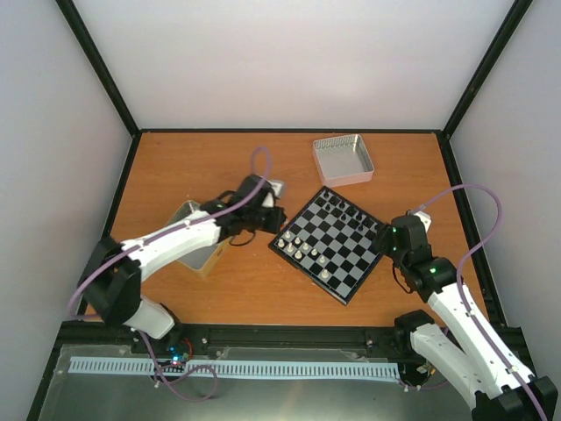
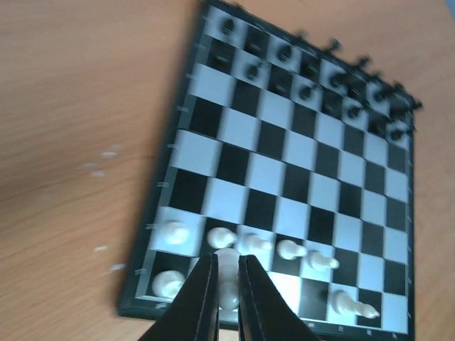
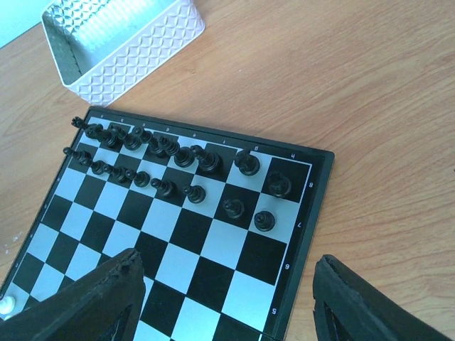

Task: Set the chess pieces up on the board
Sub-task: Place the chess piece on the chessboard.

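Note:
The board (image 1: 337, 254) lies turned diagonally at the table's middle right. Cream-white chess pieces (image 2: 290, 249) stand in a row along its near-left edge, with one at the corner (image 2: 167, 284) and another further right (image 2: 353, 305). Black chessmen (image 3: 185, 156) fill the far side. My left gripper (image 2: 227, 288) is shut on one white chess piece (image 2: 228, 293) over the back row, next to the corner piece; whether it touches the board I cannot tell. My right gripper (image 3: 224, 312) stands open over the board's right corner, with nothing between its fingers (image 3: 92, 298).
A silver patterned tray (image 1: 344, 160) sits behind the board at the back. A second tray (image 1: 195, 239) lies partly under my left arm, left of the board. Black frame rails run along the table's edges.

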Robot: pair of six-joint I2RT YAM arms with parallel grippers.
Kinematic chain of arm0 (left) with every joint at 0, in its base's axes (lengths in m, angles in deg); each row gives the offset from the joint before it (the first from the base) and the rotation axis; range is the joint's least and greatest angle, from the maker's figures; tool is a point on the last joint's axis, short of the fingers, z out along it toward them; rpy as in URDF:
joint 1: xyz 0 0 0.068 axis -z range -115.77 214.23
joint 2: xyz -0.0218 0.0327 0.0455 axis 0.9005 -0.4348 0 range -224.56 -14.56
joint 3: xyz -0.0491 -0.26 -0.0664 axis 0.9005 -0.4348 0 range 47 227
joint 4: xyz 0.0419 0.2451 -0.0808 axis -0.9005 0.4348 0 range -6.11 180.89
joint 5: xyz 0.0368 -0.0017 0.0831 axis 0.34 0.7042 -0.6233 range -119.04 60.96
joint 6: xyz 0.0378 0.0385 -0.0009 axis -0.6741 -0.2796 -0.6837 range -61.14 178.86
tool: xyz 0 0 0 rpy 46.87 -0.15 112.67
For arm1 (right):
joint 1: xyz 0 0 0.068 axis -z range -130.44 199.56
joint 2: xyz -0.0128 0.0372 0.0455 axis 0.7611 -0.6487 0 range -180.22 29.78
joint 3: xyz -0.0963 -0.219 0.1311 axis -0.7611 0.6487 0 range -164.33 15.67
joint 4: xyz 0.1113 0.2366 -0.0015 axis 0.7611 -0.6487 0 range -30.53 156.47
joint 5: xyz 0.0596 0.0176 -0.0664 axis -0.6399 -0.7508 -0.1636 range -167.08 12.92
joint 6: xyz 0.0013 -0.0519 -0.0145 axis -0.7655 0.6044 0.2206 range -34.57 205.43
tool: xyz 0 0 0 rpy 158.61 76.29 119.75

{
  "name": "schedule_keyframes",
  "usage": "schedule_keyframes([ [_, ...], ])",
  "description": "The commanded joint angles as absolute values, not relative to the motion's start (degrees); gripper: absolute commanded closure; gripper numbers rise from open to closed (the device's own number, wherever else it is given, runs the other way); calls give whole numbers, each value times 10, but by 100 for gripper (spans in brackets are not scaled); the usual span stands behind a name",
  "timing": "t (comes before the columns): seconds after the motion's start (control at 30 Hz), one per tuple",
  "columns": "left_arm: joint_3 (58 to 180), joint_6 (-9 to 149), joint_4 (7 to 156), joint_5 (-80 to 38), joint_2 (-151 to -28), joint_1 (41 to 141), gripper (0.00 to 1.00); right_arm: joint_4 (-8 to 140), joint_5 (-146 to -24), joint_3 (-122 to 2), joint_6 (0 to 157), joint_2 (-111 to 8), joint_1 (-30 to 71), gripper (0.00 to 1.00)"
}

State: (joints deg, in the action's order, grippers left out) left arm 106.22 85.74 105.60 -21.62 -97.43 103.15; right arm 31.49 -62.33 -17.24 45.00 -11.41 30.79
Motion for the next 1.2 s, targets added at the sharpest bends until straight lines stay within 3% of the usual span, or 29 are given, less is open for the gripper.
schedule_keyframes([
  [0.0, 1137, 842, 1051, -240, -1043, 1125, 94, 300, -593, -166, 428, -92, 306, 35],
  [0.27, 1327, 858, 1189, -325, -1218, 1242, 94, 256, -545, -156, 386, -70, 307, 35],
  [0.53, 1440, 866, 1324, -318, -1313, 1272, 95, 231, -509, -154, 365, -53, 307, 35],
  [1.17, 1493, 860, 1359, -273, -1377, 1273, 93, 256, -536, -134, 375, -38, 307, 34],
])
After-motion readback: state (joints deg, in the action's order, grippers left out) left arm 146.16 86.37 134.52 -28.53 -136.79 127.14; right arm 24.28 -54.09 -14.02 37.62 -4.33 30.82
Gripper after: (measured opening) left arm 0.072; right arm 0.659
